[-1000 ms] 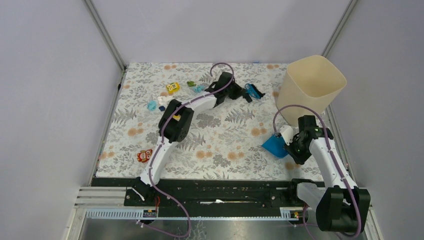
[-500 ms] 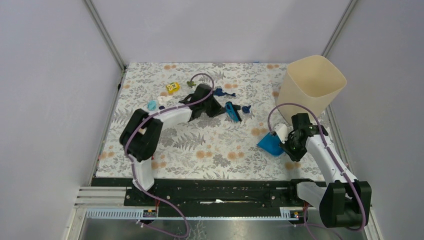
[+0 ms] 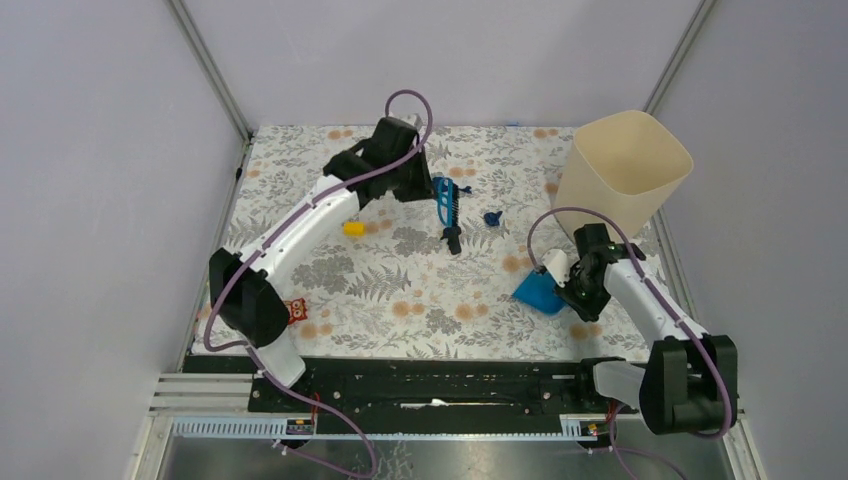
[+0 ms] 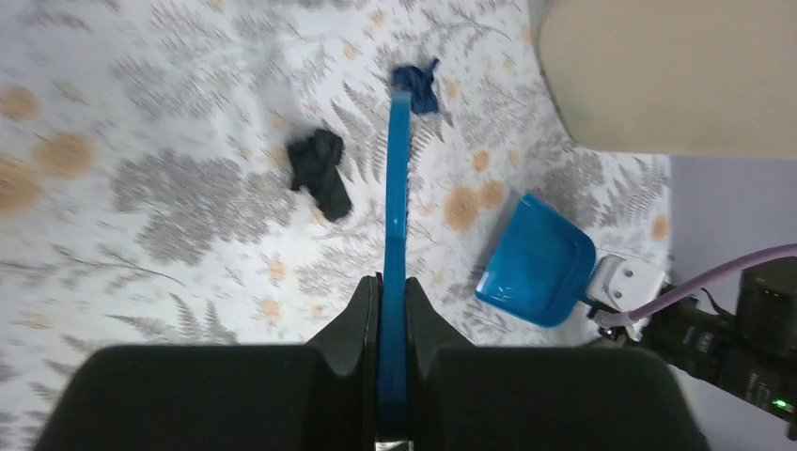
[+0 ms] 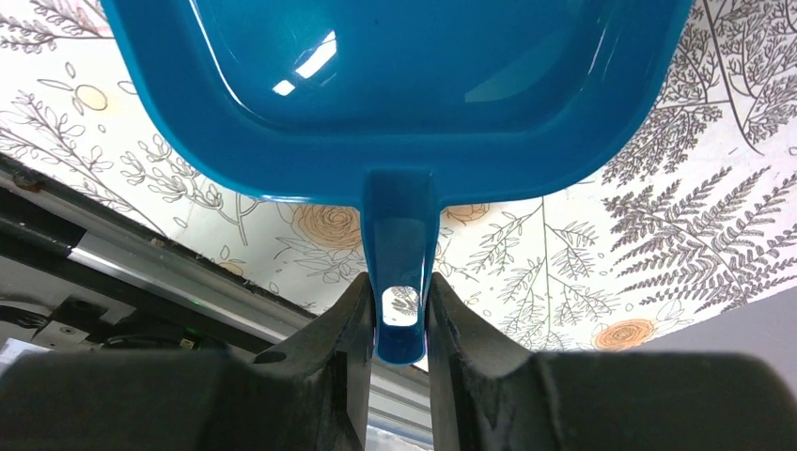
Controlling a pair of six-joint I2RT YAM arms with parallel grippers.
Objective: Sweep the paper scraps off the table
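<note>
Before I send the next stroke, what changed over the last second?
The left gripper, shut on the brush, swept it leftward from near the bin toward the middle, its elbow swinging out left. The right gripper edged the dustpan slightly left. The bin stayed put; both grips held.

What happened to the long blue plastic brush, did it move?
Yes. The long blue plastic brush swung left, further away from the tall beige plastic bin.
</note>
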